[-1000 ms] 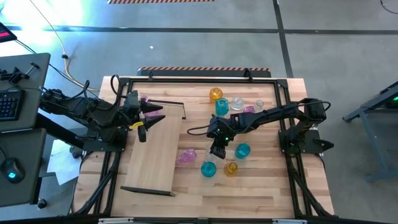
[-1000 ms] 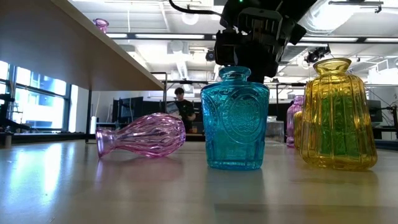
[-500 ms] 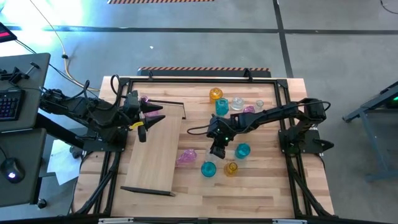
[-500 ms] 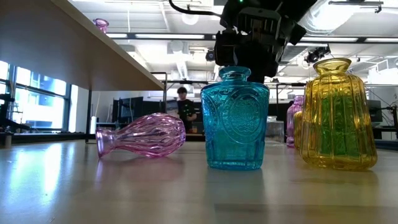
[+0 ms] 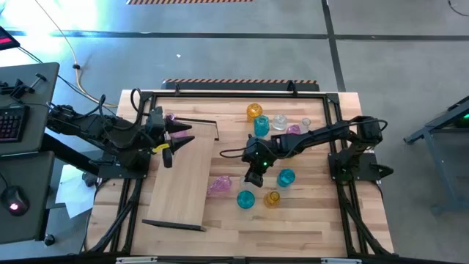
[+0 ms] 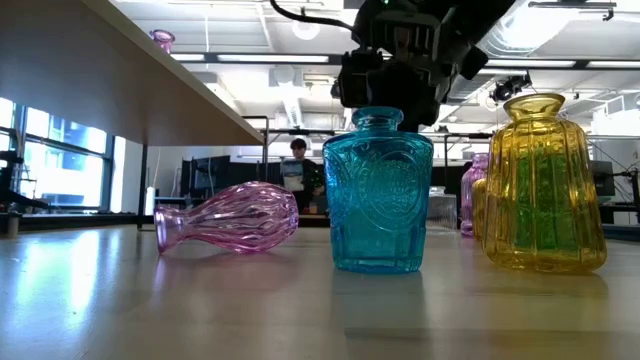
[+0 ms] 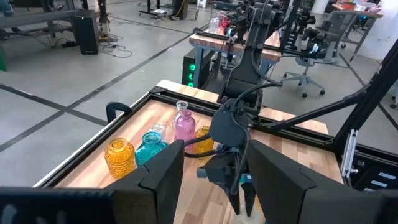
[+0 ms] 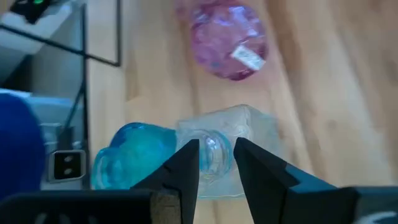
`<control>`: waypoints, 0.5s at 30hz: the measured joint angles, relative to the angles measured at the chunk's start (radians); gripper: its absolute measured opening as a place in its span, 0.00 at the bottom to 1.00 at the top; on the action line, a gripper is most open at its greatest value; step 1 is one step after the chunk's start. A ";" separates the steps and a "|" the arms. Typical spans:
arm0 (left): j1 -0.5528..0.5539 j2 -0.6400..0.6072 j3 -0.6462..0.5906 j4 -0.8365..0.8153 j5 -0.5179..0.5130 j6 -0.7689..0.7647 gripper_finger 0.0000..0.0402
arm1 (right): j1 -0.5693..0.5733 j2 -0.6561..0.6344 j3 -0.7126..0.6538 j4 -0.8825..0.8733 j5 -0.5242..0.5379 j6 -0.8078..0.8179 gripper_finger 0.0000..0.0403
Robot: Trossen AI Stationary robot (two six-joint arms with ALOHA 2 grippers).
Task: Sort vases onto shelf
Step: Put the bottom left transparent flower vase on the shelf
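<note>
Right gripper (image 5: 251, 178) is part-open at the neck of a clear vase (image 8: 217, 152), fingers narrow, mid-table among loose vases. Left gripper (image 5: 176, 141) gapes empty over the shelf (image 5: 183, 180). No readable writing.

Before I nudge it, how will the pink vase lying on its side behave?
The pink vase lies on its ribbed, rounded belly on the table, so a sideways push would probably roll it. It looks like thin glass, likely light but fragile. Its narrow neck seems the steadier place to grip.
</note>
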 joint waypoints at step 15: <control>0.000 0.000 0.000 -0.005 0.000 0.019 0.42 | -0.036 0.011 -0.004 -0.174 0.057 -0.033 0.36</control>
